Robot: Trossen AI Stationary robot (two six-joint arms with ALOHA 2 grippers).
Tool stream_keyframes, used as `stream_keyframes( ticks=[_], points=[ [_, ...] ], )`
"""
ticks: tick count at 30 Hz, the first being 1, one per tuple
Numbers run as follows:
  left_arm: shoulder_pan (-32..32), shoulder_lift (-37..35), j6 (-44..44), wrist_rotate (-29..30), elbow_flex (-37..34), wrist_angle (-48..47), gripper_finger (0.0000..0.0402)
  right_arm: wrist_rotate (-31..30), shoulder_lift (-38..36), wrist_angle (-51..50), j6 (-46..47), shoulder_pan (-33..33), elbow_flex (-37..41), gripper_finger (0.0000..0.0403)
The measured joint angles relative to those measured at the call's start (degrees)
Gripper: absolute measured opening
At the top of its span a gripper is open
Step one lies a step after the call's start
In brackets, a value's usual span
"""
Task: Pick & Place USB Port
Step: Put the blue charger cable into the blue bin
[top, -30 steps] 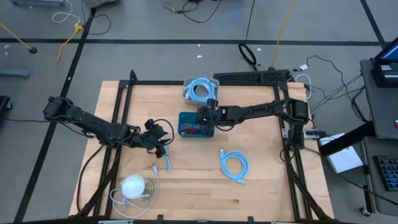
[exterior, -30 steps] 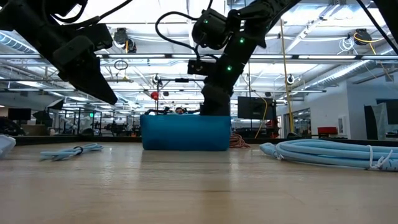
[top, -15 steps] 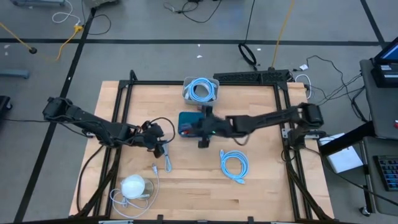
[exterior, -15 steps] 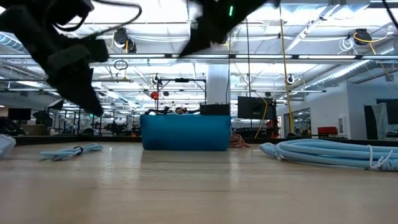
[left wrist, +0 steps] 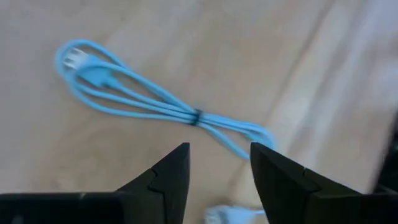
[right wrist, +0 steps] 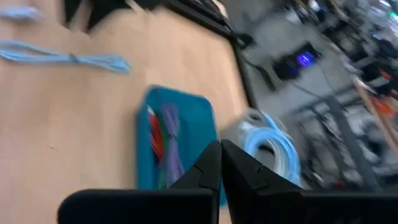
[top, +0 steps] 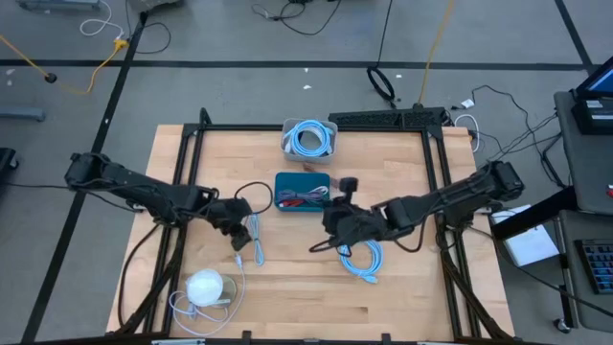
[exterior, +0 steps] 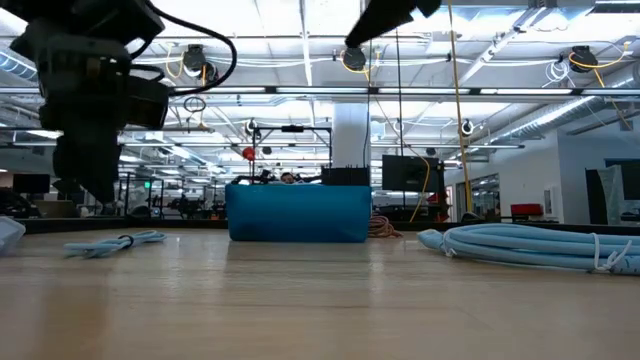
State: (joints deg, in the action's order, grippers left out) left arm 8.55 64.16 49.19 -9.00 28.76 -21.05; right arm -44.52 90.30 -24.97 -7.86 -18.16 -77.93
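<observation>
Near the table's (top: 402,287) front-left corner sits a white rounded object (top: 204,286) with a pale cable looped around it. Just inward of that, the left gripper (top: 241,233) hangs over the wood with its fingers (left wrist: 169,174) parted and nothing between them; straight below and ahead of it lies a bundled light-blue USB cable (left wrist: 155,106), tied at its middle, flat on the boards and touching neither finger. In the low view that same cable (exterior: 115,242) lies toward the left edge, with the left arm dark above it. At the table's centre stands the teal bin (top: 302,190), holding a tangle of reddish and purple cables; behind it, at the back edge, is a grey tray (top: 308,139) with a coiled blue cable inside. Right of the bin, the right gripper (top: 337,218) hovers with its fingers (right wrist: 211,168) pressed together, empty. Just beside it, toward the front edge, lies a second coiled light-blue cable (top: 362,257).
</observation>
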Motion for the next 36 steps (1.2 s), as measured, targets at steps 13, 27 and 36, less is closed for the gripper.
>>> stream_keyframes(
  ticks=[13,27,36],
  points=[
    [-7.83,17.69,0.06,-7.48,10.58,-16.77,0.0272,-1.94,0.06,3.86,5.39,0.05,8.65,0.0056],
    [-6.44,31.3,-7.15,-5.85,23.34,-17.17,0.0232,-1.91,-0.15,9.52,6.71,-1.69,15.19,0.0064],
    [-5.83,30.06,-11.11,-2.21,25.7,-22.57,0.0256,-4.95,-0.21,10.21,6.26,-2.59,15.19,0.0064]
  ],
)
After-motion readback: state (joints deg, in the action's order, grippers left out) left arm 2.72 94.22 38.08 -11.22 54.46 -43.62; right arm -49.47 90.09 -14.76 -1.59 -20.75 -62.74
